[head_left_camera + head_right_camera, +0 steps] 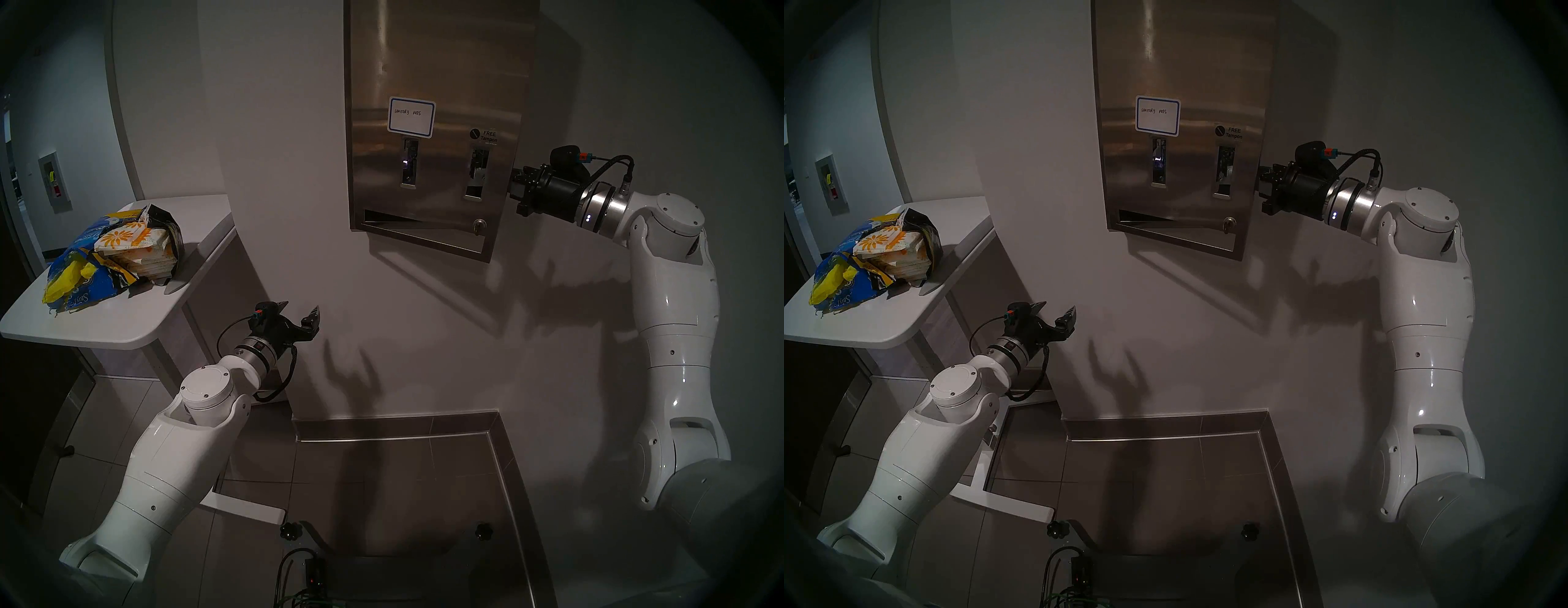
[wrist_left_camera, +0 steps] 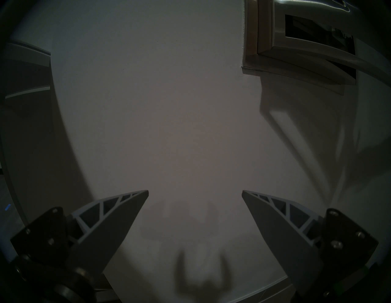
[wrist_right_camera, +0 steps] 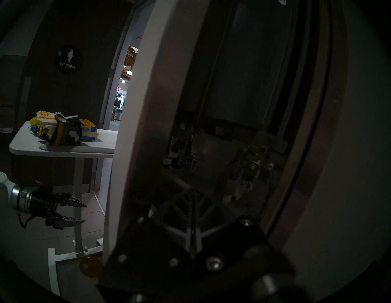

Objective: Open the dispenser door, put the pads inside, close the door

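The dispenser is a tall box of shiny brushed steel on a smooth pale wall. Its flat steel door has swung a little way out from the box on its right side, so a dark gap shows behind that edge. The door carries a white label with a blue border, two thin upright slots and a small round lock.

The right gripper reaches level to that free right edge, with its jaws pressed tight together at the gap.

The left gripper hangs low in open air near the bare wall, its pointed ribbed jaws spread wide and empty.

The pads, soft flat white packets with orange flowers, lie stacked inside a crinkly torn blue-and-yellow bag on a smooth white surface with rounded corners, far to the left.
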Robot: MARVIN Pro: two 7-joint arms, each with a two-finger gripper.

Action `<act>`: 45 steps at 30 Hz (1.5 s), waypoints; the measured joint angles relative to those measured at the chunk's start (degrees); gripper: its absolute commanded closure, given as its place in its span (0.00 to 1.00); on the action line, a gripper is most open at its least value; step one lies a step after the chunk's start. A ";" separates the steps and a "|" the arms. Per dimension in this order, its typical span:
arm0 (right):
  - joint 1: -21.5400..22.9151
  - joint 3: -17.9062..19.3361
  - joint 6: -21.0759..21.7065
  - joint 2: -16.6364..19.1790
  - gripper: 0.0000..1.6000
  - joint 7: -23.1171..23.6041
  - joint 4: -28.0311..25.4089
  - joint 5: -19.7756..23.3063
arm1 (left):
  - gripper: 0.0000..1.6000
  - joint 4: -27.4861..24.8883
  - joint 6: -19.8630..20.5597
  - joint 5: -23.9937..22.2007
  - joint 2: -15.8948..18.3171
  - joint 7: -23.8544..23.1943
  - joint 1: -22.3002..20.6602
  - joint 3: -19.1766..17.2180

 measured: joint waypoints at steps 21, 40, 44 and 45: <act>1.95 -1.83 10.39 -2.39 1.00 6.31 -5.95 4.85 | 0.00 -0.02 0.01 -0.05 0.04 0.06 0.00 0.05; 2.34 1.64 0.00 -2.68 1.00 13.91 7.45 8.98 | 0.00 -0.04 0.00 -0.06 0.07 0.14 0.01 0.10; 3.57 1.98 -2.40 -3.14 1.00 16.25 12.40 10.20 | 0.00 -0.04 0.01 -0.07 0.09 0.15 0.01 0.11; 4.33 2.00 -3.40 -3.19 1.00 17.63 14.90 10.78 | 0.00 -0.04 0.01 -0.07 0.09 0.15 0.01 0.11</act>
